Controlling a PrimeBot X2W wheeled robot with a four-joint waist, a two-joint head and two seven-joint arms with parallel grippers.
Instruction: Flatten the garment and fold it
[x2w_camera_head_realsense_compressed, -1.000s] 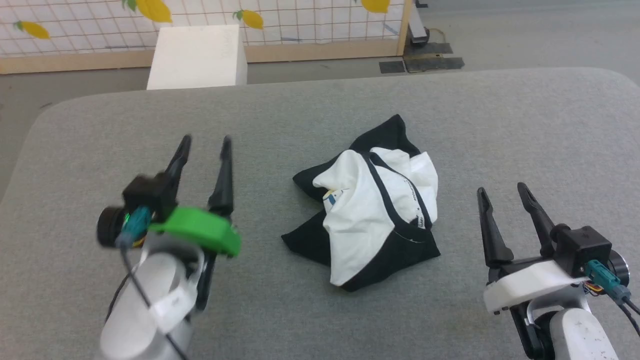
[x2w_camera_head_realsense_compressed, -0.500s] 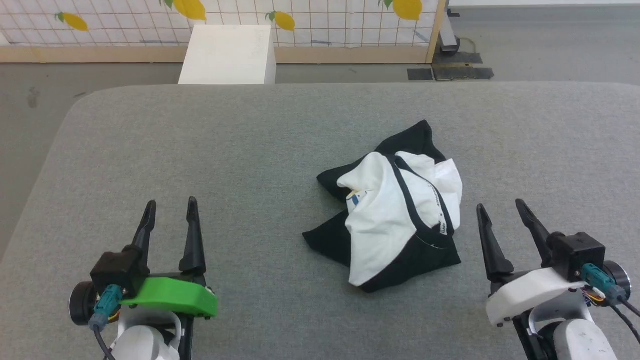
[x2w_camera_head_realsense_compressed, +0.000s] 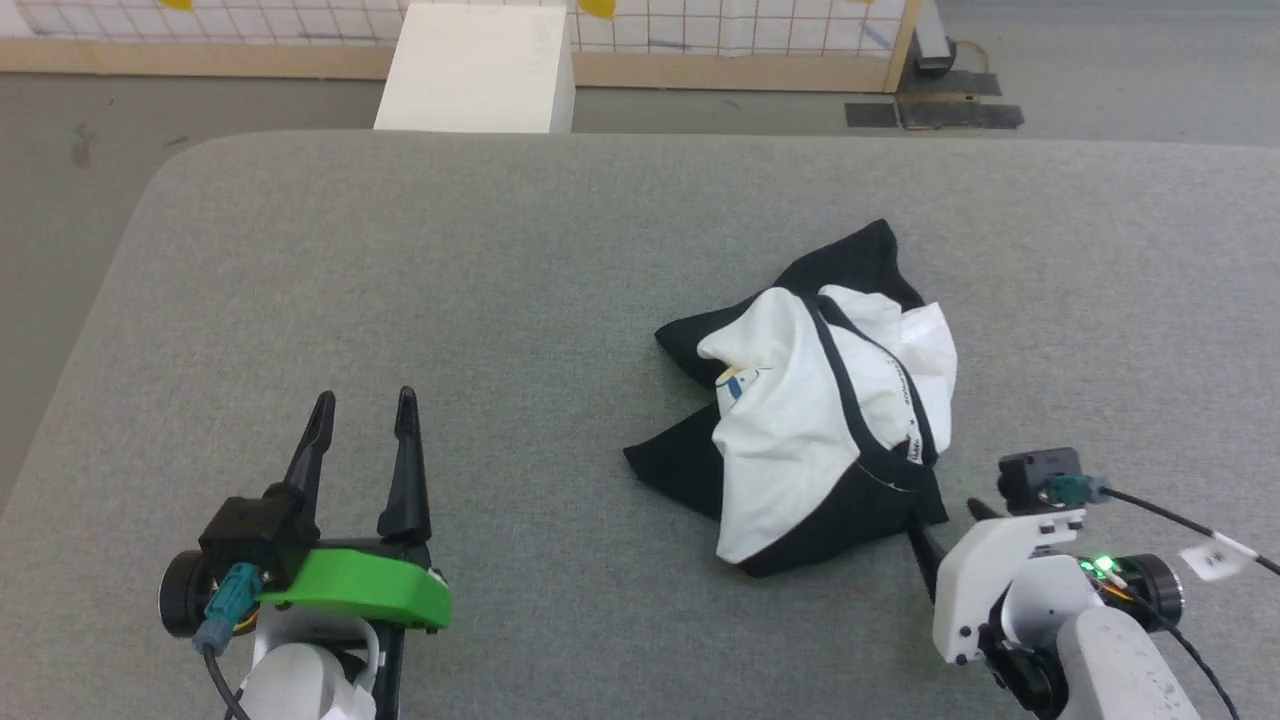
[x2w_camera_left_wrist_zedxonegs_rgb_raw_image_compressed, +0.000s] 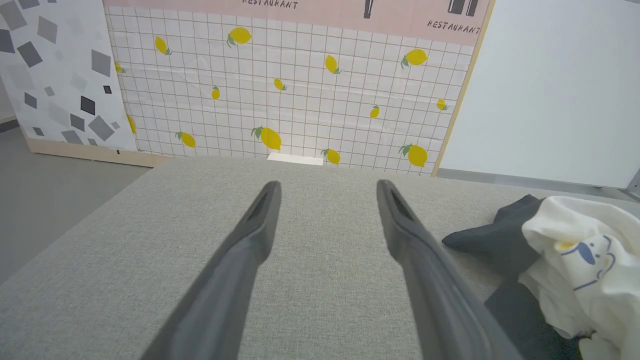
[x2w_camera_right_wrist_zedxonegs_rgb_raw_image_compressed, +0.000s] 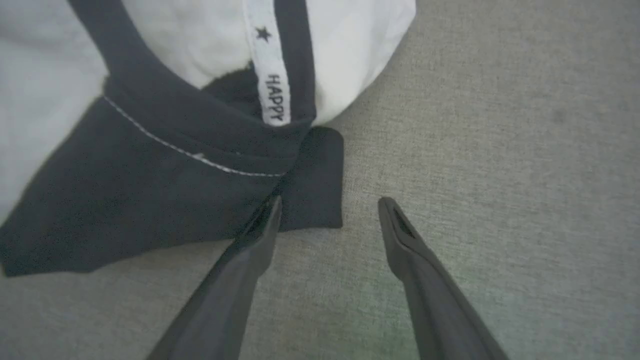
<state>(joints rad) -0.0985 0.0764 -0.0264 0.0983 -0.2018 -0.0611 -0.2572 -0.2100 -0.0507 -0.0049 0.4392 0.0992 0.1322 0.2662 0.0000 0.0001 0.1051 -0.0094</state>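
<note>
The garment (x2w_camera_head_realsense_compressed: 800, 430) lies crumpled right of the table's middle, a white body with black sleeves bunched around it and black collar trim on top. My right gripper (x2w_camera_head_realsense_compressed: 945, 522) is tipped down at its near right corner. In the right wrist view the right gripper (x2w_camera_right_wrist_zedxonegs_rgb_raw_image_compressed: 330, 201) is open, with one fingertip (x2w_camera_right_wrist_zedxonegs_rgb_raw_image_compressed: 272, 207) at the edge of the garment's (x2w_camera_right_wrist_zedxonegs_rgb_raw_image_compressed: 150, 190) black sleeve fabric; a small black flap lies just ahead between the fingers. My left gripper (x2w_camera_head_realsense_compressed: 363, 400) stands open and empty at the near left, well apart from the garment. From the left wrist, the left gripper (x2w_camera_left_wrist_zedxonegs_rgb_raw_image_compressed: 327, 185) faces bare table with the garment (x2w_camera_left_wrist_zedxonegs_rgb_raw_image_compressed: 575, 260) off to the right.
The grey fabric-covered table (x2w_camera_head_realsense_compressed: 450, 280) has rounded far corners and open room to the left of the garment. Beyond its far edge stand a white box (x2w_camera_head_realsense_compressed: 478, 65) on the floor and a wood-framed tiled panel (x2w_camera_left_wrist_zedxonegs_rgb_raw_image_compressed: 300, 90) with lemon prints.
My right gripper has tipped downward and moved in to the garment's near right corner. The left gripper drew back toward the near left. The head view itself also shifted.
</note>
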